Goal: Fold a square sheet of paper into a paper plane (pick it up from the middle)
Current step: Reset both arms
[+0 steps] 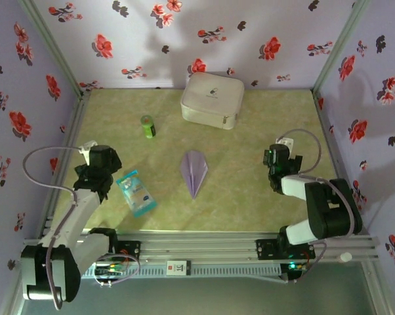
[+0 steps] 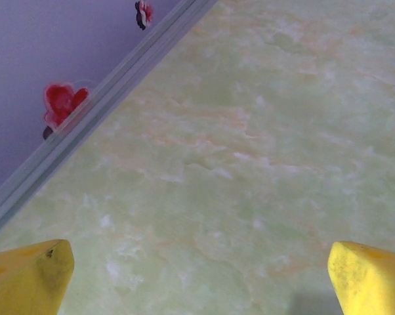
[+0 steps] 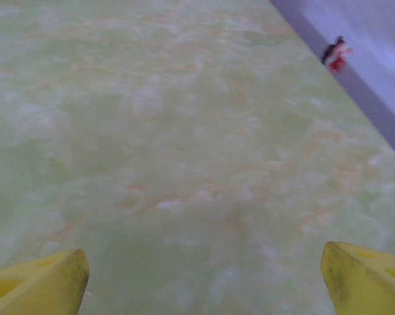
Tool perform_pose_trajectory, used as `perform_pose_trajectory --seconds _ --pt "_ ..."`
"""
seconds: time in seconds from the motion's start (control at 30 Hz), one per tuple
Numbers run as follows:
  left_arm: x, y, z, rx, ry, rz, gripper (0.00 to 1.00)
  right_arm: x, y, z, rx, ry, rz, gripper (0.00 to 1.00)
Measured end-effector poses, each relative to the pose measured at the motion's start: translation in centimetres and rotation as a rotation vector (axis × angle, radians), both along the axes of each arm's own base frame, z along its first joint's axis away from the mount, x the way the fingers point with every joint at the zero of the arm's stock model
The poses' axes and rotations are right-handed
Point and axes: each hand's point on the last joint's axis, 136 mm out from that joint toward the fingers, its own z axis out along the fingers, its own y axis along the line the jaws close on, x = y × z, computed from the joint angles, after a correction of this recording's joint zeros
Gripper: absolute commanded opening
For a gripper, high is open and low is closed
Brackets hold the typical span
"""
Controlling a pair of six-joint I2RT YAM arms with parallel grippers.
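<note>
Paper plane [image 1: 194, 172] lies folded at centre frame, nose pointing down-frame, untouched. Left gripper [image 2: 199, 279] and right gripper [image 3: 201, 281] are both spread wide and empty over bare table [image 1: 250, 203] at mid-left and mid-right. Folding looks finished, arms clear but still moving.

Two arms rise from bases at the bottom of the overhead view. The left arm [image 1: 69, 220] stretches up the left side, with the left tool [image 1: 98, 167] at centre left. The right arm [image 1: 319, 197] folds back on itself at lower right, with the right tool [image 1: 277, 167] at centre right. In each wrist view, the left tool [image 2: 197, 275] and the right tool [image 3: 204, 279] gape wide. Yellow fingertips [image 2: 27, 279] [image 3: 365, 275] sit in the bottom corners, far apart.
</note>
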Motion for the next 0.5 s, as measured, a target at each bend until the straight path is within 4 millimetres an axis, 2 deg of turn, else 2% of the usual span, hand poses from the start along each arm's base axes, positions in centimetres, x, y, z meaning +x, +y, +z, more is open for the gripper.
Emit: perform_pose_trajectory --seconds 0.1,0.2,0.33,0.5 --pt "0.9 -0.2 -1.2 0.016 0.008 -0.039 1.0 1.3 0.0 0.2 0.063 -0.073 0.047 0.92" --pt "2.5 -0.5 -1.2 0.059 -0.005 -0.087 1.0 2.0 -0.7 -0.2 0.116 -0.119 0.068 0.99" --pt "4.4 -0.4 -1.1 0.074 -0.076 -0.119 1.0 2.5 -0.4 0.4 0.142 -0.156 0.092 0.99" --pt "5.8 -0.9 -4.4 0.074 -0.081 -0.18 1.0 2.9 -0.2 1.1 0.149 -0.189 0.102 0.99"
